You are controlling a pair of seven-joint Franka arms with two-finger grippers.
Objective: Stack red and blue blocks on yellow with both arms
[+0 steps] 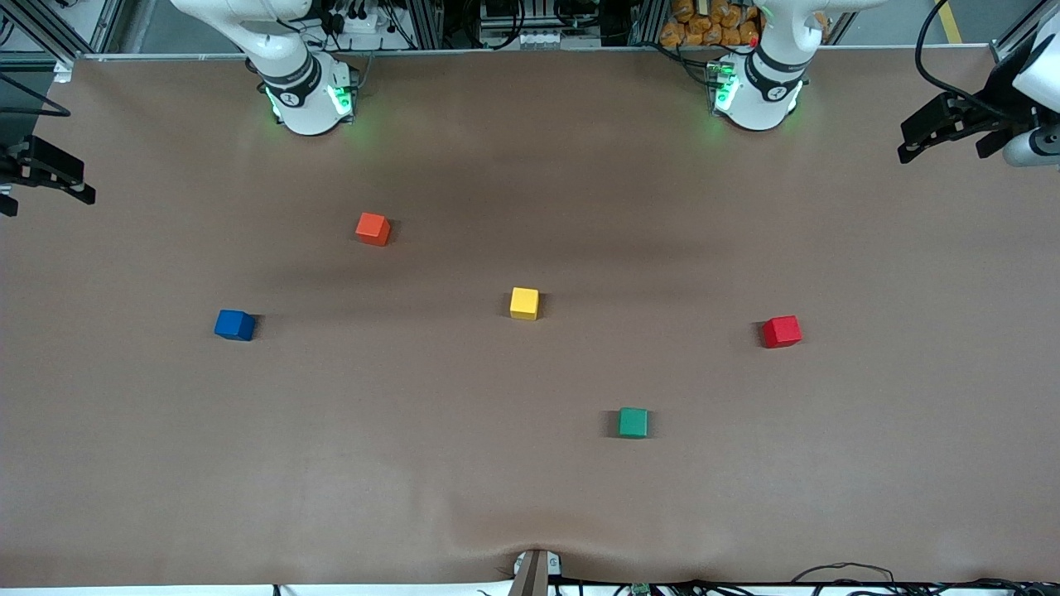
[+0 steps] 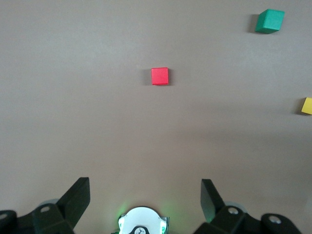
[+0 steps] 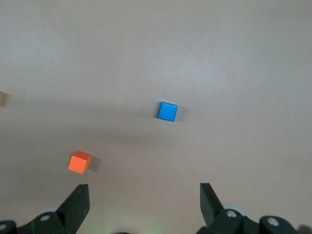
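The red block (image 1: 781, 331) lies toward the left arm's end of the table and shows in the left wrist view (image 2: 159, 76). The blue block (image 1: 235, 324) lies toward the right arm's end and shows in the right wrist view (image 3: 167, 111). The yellow cube (image 1: 524, 303) sits mid-table between them, at the edge of the left wrist view (image 2: 307, 106). My left gripper (image 1: 944, 136) (image 2: 145, 187) is open and empty, high over its end of the table. My right gripper (image 1: 50, 178) (image 3: 145, 192) is open and empty, high over its own end.
An orange-red cube (image 1: 373, 228) (image 3: 79, 162) lies farther from the front camera than the blue block, near the right arm's base (image 1: 308, 99). A green cube (image 1: 633, 422) (image 2: 269, 21) lies nearer the front camera than the yellow cube. The left arm's base (image 1: 755, 95) stands at the table's back edge.
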